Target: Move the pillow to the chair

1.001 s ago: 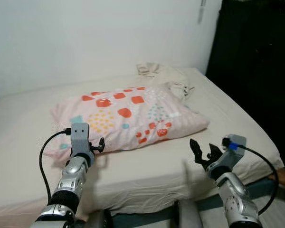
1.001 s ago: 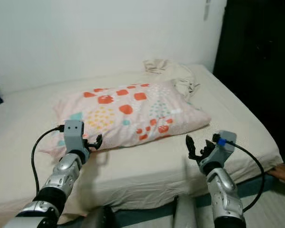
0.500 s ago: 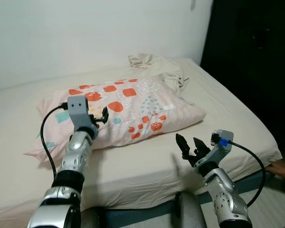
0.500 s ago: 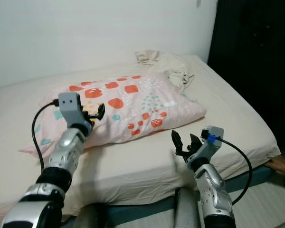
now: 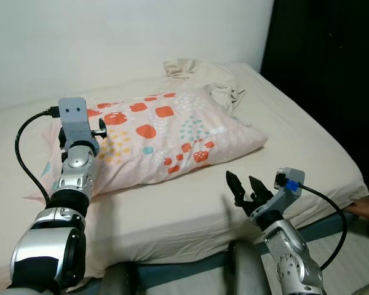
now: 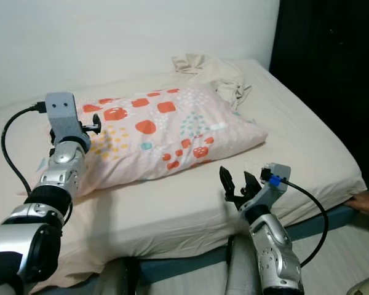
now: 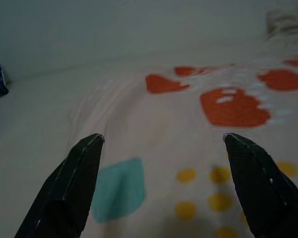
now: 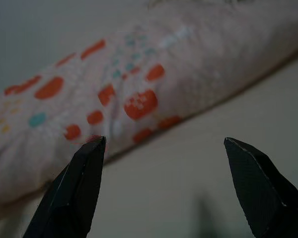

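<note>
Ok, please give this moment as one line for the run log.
stage: reaching | pillow: lying on bed | left gripper: open, over pillow's left end | right gripper: open, over bed edge, short of pillow

Home bedroom: sheeted bed (image 5: 190, 209), pillow (image 5: 166, 135).

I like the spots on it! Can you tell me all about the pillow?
The pillow is big, soft and pale pink, with red, yellow and teal shapes and dots. It lies flat on the bed, slanted, a bit rumpled. A crumpled cloth sits at its far corner. The left pincer is open over its left end; the right pincer is open, short of its near edge.
</note>
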You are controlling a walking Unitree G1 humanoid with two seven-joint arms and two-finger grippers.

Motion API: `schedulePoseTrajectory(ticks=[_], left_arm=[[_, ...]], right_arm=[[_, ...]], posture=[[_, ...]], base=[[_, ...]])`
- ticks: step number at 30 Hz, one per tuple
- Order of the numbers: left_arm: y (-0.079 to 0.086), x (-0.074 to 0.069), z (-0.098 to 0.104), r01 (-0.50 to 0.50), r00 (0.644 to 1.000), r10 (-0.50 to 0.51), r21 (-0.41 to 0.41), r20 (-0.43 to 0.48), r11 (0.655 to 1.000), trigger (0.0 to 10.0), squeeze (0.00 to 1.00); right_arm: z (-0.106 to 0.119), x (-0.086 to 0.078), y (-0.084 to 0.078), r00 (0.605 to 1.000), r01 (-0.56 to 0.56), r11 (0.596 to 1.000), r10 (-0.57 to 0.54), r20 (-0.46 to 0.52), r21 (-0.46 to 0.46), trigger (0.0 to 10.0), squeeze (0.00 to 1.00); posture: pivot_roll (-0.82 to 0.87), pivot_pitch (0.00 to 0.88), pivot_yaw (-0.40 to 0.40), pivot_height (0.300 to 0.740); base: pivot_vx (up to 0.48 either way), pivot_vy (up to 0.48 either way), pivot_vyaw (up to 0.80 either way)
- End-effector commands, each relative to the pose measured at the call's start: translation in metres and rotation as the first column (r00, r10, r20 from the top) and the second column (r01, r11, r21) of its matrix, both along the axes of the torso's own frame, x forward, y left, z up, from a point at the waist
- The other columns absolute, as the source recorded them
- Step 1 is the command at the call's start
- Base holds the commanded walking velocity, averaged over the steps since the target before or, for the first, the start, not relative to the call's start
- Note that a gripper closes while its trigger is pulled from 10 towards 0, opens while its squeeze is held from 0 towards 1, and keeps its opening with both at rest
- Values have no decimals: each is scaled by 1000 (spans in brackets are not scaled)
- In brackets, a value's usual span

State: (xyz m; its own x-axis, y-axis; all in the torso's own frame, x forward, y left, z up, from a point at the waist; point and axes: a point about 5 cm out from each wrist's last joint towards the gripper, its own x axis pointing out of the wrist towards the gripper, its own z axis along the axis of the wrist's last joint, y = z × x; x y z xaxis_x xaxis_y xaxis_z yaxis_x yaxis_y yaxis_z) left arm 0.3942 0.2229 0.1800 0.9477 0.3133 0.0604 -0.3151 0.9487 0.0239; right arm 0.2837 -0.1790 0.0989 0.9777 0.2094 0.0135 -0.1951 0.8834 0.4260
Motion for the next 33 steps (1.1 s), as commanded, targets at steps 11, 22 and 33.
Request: schedulePoseTrajectory(ticks=[11, 22, 33], left_arm=[[35, -9, -11, -148, 979, 166, 144, -117, 978, 10000, 0], [25, -20, -59, -167, 932, 138, -59, -336, 984, 10000, 0], [7, -25, -81, -151, 910, 32, -258, -414, 954, 10000, 0]], right_arm=[[0, -20, 3, 1000, 18, 999, -17, -26, 28, 10000, 0], [5, -30, 1, 999, 32, 999, -32, -33, 27, 10000, 0], [27, -35, -6, 997, 72, 988, -76, 27, 134, 10000, 0]], posture=[[-199, 248, 157, 527], [-236, 267, 152, 527], [-260, 282, 154, 527]], base=[[0, 0, 0], [0, 0, 0], [0, 0, 0]])
